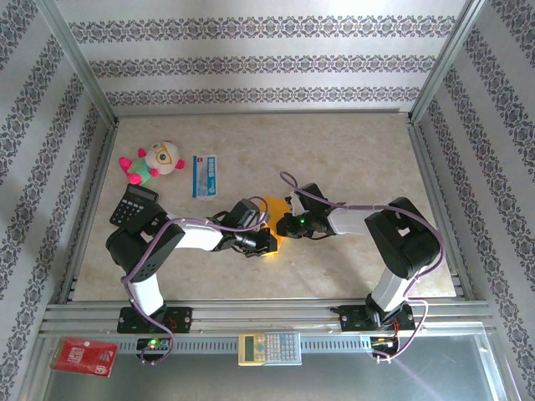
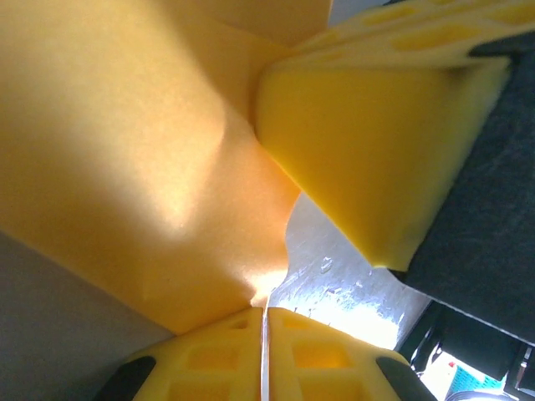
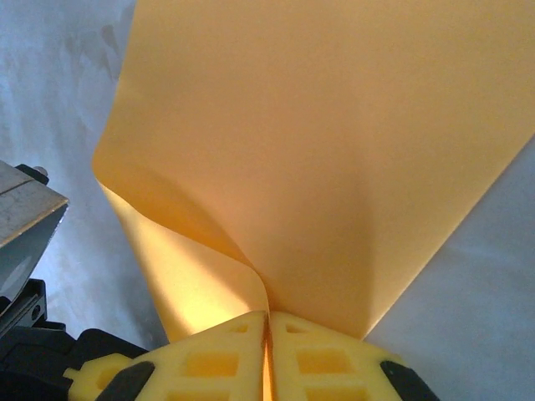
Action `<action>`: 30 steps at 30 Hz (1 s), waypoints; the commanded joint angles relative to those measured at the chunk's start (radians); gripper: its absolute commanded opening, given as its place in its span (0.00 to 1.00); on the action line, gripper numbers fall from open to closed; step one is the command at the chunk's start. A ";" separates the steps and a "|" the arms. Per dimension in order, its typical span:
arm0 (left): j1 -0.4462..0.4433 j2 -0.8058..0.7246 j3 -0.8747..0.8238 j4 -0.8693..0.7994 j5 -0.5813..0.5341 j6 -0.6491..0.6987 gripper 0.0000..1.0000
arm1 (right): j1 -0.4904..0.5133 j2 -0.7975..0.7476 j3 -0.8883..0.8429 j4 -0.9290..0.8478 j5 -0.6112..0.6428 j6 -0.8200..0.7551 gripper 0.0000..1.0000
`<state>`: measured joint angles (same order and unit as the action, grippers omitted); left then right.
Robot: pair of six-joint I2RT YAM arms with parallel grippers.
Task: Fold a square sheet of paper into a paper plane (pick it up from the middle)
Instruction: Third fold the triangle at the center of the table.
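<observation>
Closed yellow fingers of my right gripper (image 3: 267,322) and left gripper (image 2: 265,322) pinch the curled square sheet of paper (image 3: 334,150), which fans away from each, bare table (image 1: 351,159) beyond.

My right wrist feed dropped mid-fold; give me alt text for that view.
The right gripper is shut on the orange-yellow sheet of paper, pinched between its yellow fingertips at bottom centre. The sheet fans upward, curling into a soft fold on the left, with pale table behind.

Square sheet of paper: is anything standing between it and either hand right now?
Nothing visible does. The left hand and the right hand are each already pinched shut directly on the square sheet of paper.
</observation>
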<state>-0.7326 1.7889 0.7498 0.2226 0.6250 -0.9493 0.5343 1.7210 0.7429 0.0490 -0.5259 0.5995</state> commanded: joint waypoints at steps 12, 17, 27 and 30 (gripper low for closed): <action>-0.014 -0.009 0.013 -0.005 -0.009 0.029 0.16 | -0.022 0.035 -0.005 -0.066 0.041 -0.041 0.01; 0.022 -0.068 -0.007 0.062 0.010 0.002 0.21 | -0.024 0.041 -0.011 -0.066 0.043 -0.053 0.01; 0.105 -0.050 0.048 -0.027 -0.004 0.052 0.14 | -0.024 0.048 -0.016 -0.054 0.037 -0.058 0.01; 0.104 -0.016 0.077 -0.069 -0.006 0.074 0.14 | -0.024 0.049 -0.014 -0.055 0.037 -0.056 0.01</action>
<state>-0.6308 1.7451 0.7887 0.2131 0.6239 -0.9199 0.5190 1.7267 0.7441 0.0418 -0.5472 0.5694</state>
